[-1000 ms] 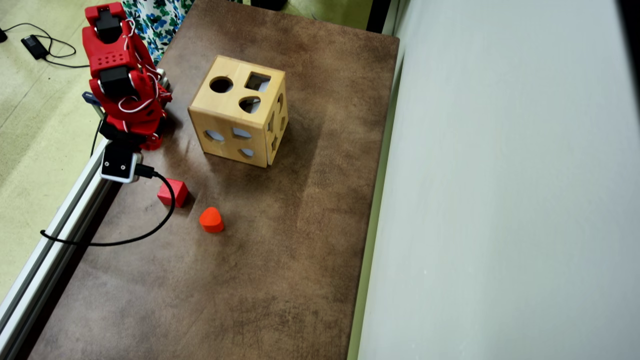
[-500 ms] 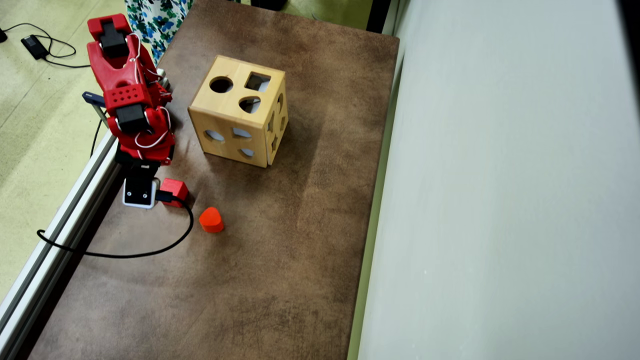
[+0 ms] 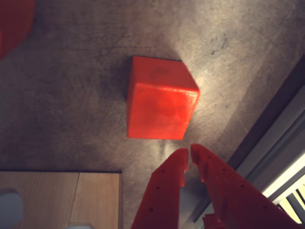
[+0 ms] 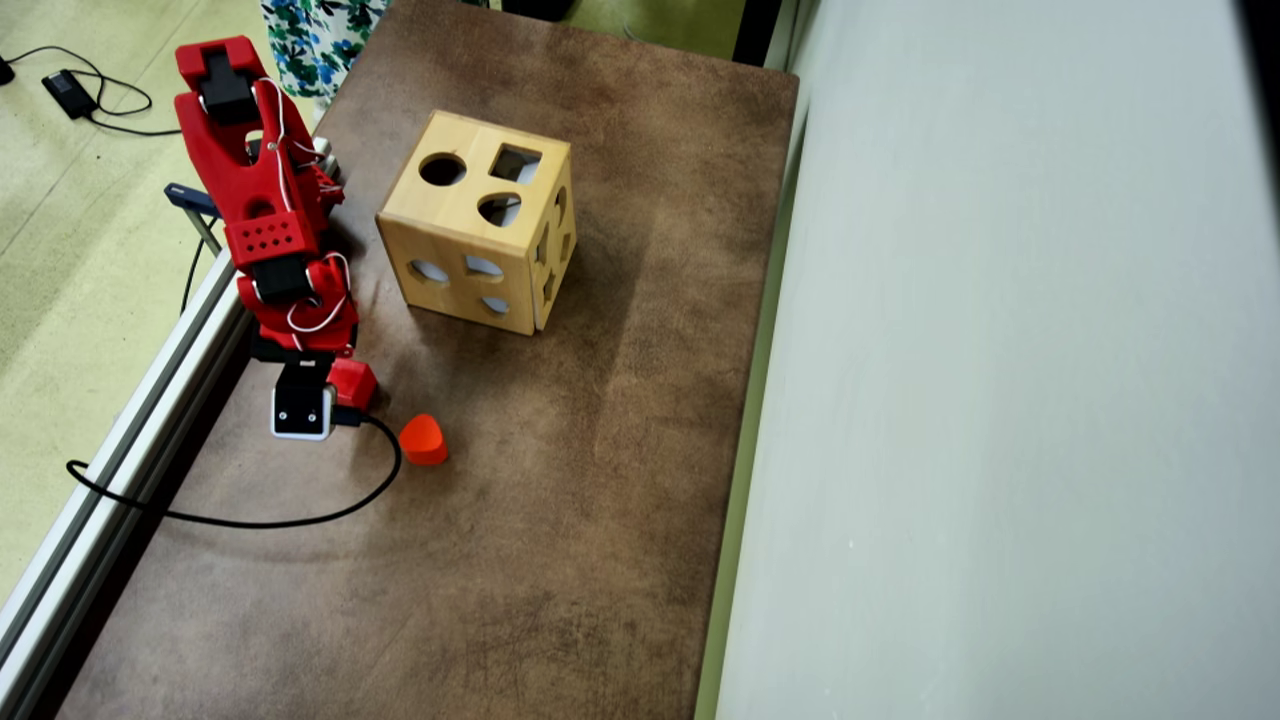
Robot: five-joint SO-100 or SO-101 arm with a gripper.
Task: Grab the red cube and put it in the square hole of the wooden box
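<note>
In the wrist view the red cube (image 3: 159, 98) lies on the brown table just beyond my gripper (image 3: 189, 151). The red fingers (image 3: 167, 191) meet at their tips with nothing between them, a short way from the cube's near edge. In the overhead view the cube (image 4: 357, 380) shows partly beside the white wrist camera (image 4: 300, 410), and the arm hides the gripper. The wooden box (image 4: 480, 235) stands further back, apart from the arm. The square hole (image 4: 515, 163) is on the box's top face, beside a round hole (image 4: 442, 169).
An orange-red heart block (image 4: 423, 440) lies just right of the cube in the overhead view. An aluminium rail (image 4: 150, 400) runs along the table's left edge, close to the gripper. A black cable (image 4: 250, 520) loops over the table. A pale panel (image 4: 1000, 400) borders the right side.
The arm has come down lower over the table's left edge, with the wrist camera beside the cube. Cube, heart block and box have not moved.
</note>
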